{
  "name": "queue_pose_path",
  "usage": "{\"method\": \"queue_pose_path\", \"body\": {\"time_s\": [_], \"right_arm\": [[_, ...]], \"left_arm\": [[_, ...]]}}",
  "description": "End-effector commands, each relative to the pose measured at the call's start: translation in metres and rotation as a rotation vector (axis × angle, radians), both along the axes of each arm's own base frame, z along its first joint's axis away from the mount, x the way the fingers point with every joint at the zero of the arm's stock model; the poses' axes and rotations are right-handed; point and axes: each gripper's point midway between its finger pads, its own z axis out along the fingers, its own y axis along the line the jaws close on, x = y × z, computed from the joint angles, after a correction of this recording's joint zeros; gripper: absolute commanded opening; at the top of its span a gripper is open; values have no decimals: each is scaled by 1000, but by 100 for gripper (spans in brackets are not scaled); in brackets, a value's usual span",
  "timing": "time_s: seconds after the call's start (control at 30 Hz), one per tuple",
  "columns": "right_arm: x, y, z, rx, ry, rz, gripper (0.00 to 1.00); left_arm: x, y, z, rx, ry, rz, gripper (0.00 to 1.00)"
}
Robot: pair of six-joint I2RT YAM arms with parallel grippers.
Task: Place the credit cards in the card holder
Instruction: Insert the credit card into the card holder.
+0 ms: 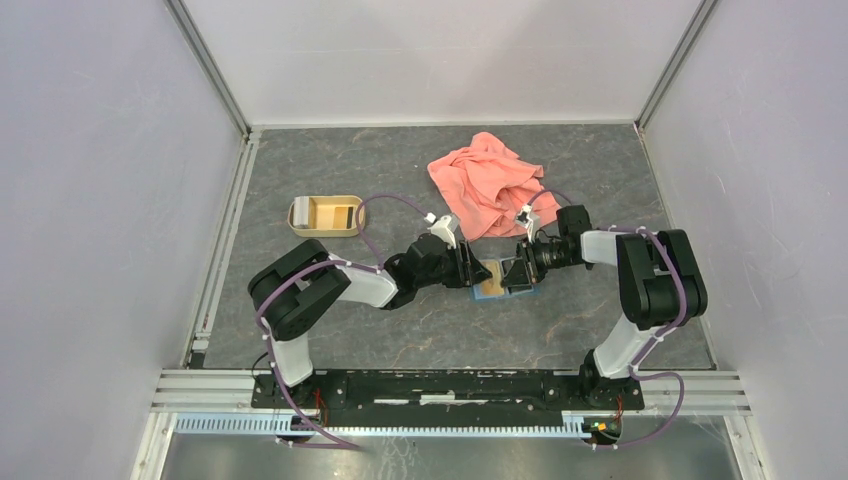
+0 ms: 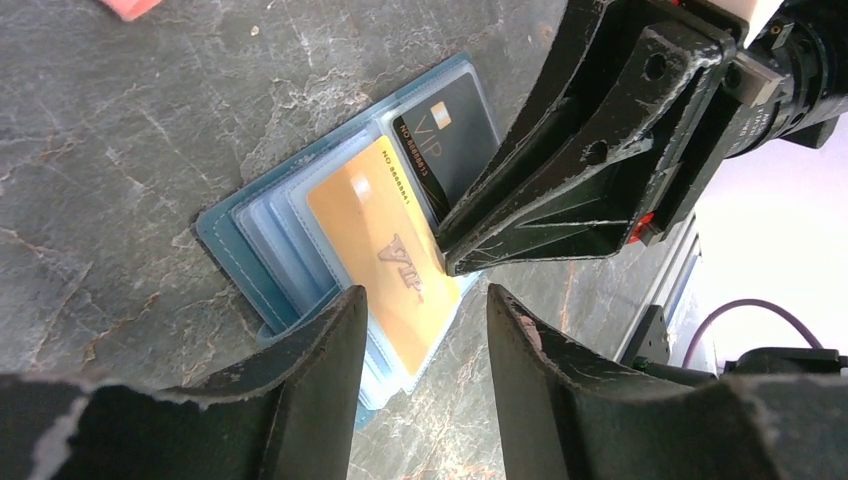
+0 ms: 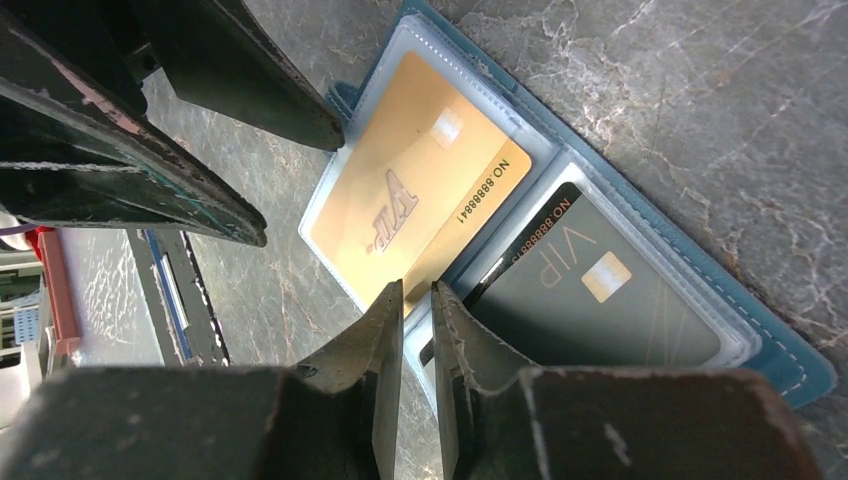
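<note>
card holder [image 2: 225, 240] lies open, gold card [image 2: 385, 245] sleeved; left tool [image 2: 425, 300] spread, right tool [image 3: 416, 295] pressed nearly together

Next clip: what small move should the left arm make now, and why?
Probably ease the left pincer back, away from the card holder, as the gold card is already in. Its fingers are open astride the card's near end, which lies inside the clear sleeve, while the closed right pincer bears on the holder's middle.
</note>
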Motion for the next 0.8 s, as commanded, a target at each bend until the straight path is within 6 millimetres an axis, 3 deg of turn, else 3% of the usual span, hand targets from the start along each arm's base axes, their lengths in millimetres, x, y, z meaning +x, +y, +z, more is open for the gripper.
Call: {"method": "queue_pose_path", "body": {"time_s": [0.0,0.3,0.53,0.77], "right_arm": [[6,4,3,27,-10,10,23],[9,4,19,88,-45,16,32],[14,0,29,84,-108,25,32],[24,-11,12,-38,-112,-49,7]], "left_arm": [[5,5,5,19,-43,17,55],[1,18,4,47,-39,40,56],[-3,10,6,18,-30,11,56],[-5,7,0,14,-7,13,54]]}}
